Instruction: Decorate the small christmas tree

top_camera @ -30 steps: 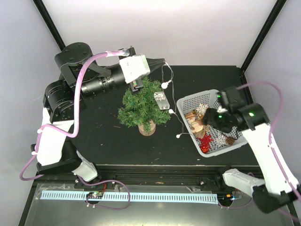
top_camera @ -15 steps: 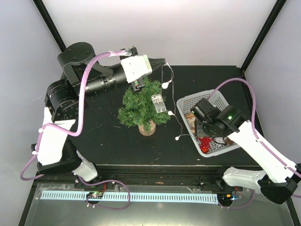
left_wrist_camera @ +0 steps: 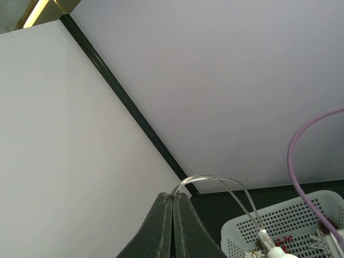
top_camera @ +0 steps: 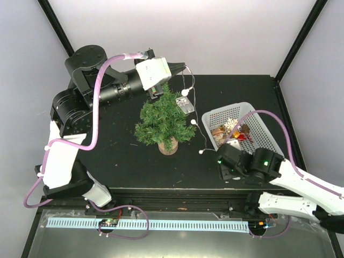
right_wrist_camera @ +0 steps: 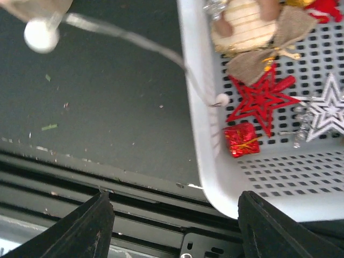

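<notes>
The small christmas tree stands upright on its wood stump at the table's middle. My left gripper is above and behind the treetop, shut on the thin wire of a light string. In the left wrist view the fingers pinch the wire loop. White bulbs and a clear battery box hang down the tree's right side. My right gripper is open and empty over the front-left corner of the white basket. In the right wrist view its fingertips straddle the basket corner.
The basket holds ornaments: a red star, a red gift box, a white star and a burlap bow. A string bulb hangs left of the basket. The table's front rail runs below my right gripper.
My right arm has pulled back from over the basket to its front-left corner near the table edge. My left gripper has kept the light string where it was.
</notes>
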Action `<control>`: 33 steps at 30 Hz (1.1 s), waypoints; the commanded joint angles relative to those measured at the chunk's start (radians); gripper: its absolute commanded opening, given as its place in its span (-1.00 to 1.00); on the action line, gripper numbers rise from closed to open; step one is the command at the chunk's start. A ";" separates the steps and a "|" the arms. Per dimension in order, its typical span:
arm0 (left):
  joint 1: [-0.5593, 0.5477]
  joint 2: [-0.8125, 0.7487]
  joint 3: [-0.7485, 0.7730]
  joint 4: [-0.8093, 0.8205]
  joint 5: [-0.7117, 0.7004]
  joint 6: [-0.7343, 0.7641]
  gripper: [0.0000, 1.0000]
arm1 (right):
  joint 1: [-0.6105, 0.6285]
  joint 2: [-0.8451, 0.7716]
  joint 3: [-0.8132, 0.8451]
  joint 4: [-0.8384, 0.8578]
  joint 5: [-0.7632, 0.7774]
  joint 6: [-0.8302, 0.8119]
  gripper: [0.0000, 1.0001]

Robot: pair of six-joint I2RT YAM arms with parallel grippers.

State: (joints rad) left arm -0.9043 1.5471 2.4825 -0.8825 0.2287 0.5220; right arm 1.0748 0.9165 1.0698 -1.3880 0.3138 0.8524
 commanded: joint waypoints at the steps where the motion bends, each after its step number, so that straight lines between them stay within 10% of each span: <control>1: 0.005 0.005 0.007 0.022 0.025 -0.020 -0.97 | 0.118 0.044 -0.044 0.116 0.075 0.042 0.29; 33: 0.008 -0.039 0.010 0.011 0.063 -0.047 -0.97 | 0.040 0.191 -0.164 0.323 0.387 0.078 0.50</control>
State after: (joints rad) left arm -0.9031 1.5372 2.4825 -0.8829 0.2737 0.4946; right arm 1.1545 1.1069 0.8902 -1.1046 0.6121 0.9119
